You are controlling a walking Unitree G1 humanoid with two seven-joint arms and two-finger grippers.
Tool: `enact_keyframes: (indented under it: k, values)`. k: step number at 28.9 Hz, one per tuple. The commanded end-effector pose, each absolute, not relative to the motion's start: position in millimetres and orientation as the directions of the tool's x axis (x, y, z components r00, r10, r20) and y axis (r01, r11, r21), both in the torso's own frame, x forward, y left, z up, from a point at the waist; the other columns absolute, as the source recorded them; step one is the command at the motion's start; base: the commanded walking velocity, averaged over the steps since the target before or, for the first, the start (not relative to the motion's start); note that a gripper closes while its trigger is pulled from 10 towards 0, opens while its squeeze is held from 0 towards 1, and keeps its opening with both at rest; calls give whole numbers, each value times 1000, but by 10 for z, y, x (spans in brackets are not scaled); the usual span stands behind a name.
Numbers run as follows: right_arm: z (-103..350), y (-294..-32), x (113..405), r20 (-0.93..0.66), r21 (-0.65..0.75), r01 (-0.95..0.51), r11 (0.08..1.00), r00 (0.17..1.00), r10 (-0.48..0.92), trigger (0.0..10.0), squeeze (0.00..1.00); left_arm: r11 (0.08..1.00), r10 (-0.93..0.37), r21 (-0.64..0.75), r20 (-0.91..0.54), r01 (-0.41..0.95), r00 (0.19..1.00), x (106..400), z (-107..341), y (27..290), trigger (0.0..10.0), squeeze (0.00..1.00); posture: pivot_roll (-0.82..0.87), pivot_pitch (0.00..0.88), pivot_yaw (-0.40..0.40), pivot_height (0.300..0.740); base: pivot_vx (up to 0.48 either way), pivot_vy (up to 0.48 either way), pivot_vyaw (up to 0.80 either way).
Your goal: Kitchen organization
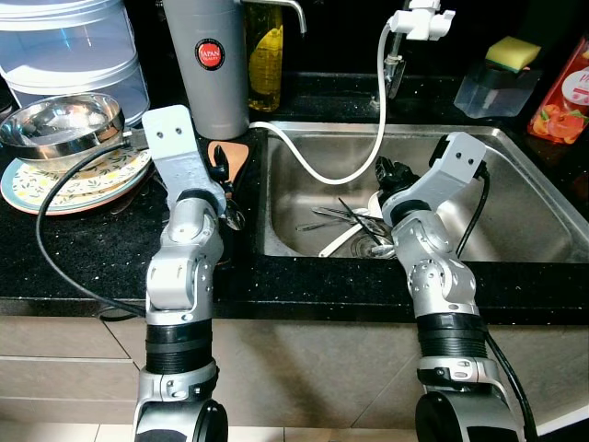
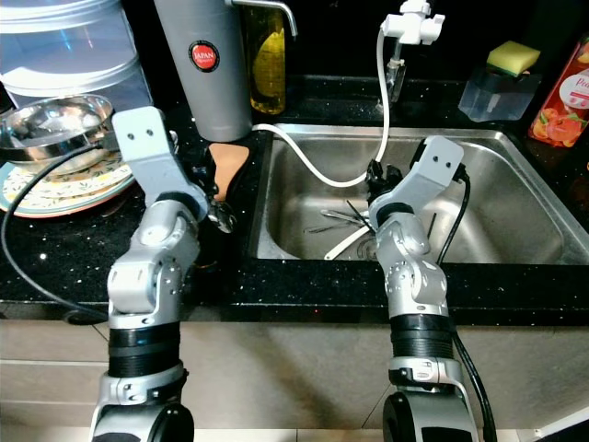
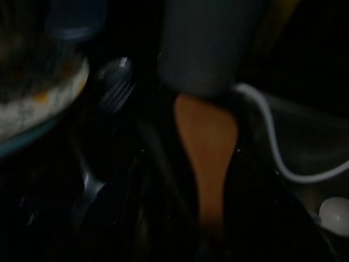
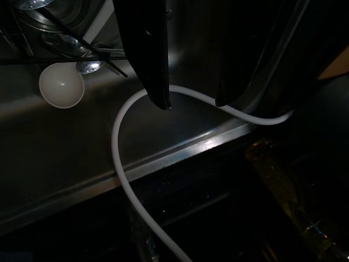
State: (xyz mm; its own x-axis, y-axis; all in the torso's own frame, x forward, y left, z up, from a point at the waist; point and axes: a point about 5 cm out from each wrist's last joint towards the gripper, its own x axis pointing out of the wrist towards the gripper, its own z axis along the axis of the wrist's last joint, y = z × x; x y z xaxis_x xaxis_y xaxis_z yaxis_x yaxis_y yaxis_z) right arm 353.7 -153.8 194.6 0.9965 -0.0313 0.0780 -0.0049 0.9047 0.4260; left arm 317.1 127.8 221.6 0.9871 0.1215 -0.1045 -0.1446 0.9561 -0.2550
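Several metal utensils point(image 1: 342, 219) and a white spoon point(image 4: 61, 86) lie at the bottom of the steel sink point(image 1: 515, 198). My right gripper point(image 4: 193, 102) hangs open over the sink's left half, nothing between its fingers, with the white hose point(image 4: 122, 164) running behind them. A wooden spatula point(image 3: 207, 147) lies on the black counter at the foot of the grey thermos point(image 1: 207, 64). My left gripper point(image 1: 219, 168) hovers just over that spatula, and a metal spoon point(image 1: 232, 217) rests near it at the sink's rim. The left wrist view is very dark.
A steel bowl point(image 1: 64, 124) sits on stacked plates point(image 1: 55, 184) at the left, with a clear water container point(image 1: 74, 46) behind. An oil bottle point(image 1: 265, 55), the tap head point(image 1: 419, 23), a sponge on a box point(image 1: 502, 78) and a red packet point(image 1: 563, 97) line the back.
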Motion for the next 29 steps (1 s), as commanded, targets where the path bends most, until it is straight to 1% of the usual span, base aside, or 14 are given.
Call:
enact_keyframes:
  k: [1, 2, 6, 8, 11, 13, 17, 22, 24, 29]
  values:
    - [1913, -1543, 3543, 68, 426, 3, 905, 997, -35, 10000, 0, 922, 46, -366, -213, -123, 976, 3111, 2141, 1045, 10000, 0, 165, 0, -36, 740, 0, 0, 0]
    - [1911, -1545, 3543, 68, 426, 3, 905, 997, -35, 10000, 0, 911, 19, -393, -270, -128, 963, 3087, 2104, 999, 10000, 0, 165, 0, -36, 740, 0, 0, 0]
    - [1901, -1539, 3542, 65, 425, 4, 905, 997, -35, 10000, 0, 903, -25, -415, -313, -114, 949, 3074, 2055, 946, 10000, 0, 163, 0, -34, 740, 0, 0, 0]
    - [1898, -1537, 3541, 64, 424, 5, 906, 997, -36, 10000, 0, 915, -46, -394, -325, -91, 944, 3083, 2018, 921, 10000, 0, 158, 0, -30, 740, 0, 0, 0]
    - [1899, -1543, 3538, 66, 425, 8, 905, 997, -39, 10000, 0, 950, -41, -309, -296, -54, 954, 3086, 2053, 921, 10000, 0, 156, 0, -27, 740, 0, 0, 0]
    - [1899, -1543, 3538, 66, 425, 8, 905, 997, -39, 10000, 0, 950, -41, -309, -296, -54, 954, 3086, 2053, 921, 10000, 0, 156, 0, -27, 740, 0, 0, 0]
    - [1896, -1549, 3532, 68, 426, 10, 905, 997, -42, 10000, 0, 971, -48, -238, -243, -11, 969, 3066, 2162, 887, 10000, 0, 154, 0, -25, 740, 0, 0, 0]
    - [1897, -1549, 3534, 69, 427, 9, 904, 997, -43, 10000, 0, 972, -68, -235, -235, 12, 970, 3056, 2211, 848, 10000, 0, 154, 0, -25, 740, 0, 0, 0]
    - [1897, -1542, 3536, 69, 426, 8, 904, 997, -41, 10000, 0, 973, -99, -228, -219, 48, 971, 3035, 2235, 790, 10000, 0, 154, 0, -26, 740, 0, 0, 0]
    - [1895, -1544, 3536, 69, 427, 9, 904, 997, -42, 10000, 0, 968, -110, -245, -244, 49, 964, 3003, 2188, 752, 10000, 0, 154, 0, -26, 740, 0, 0, 0]
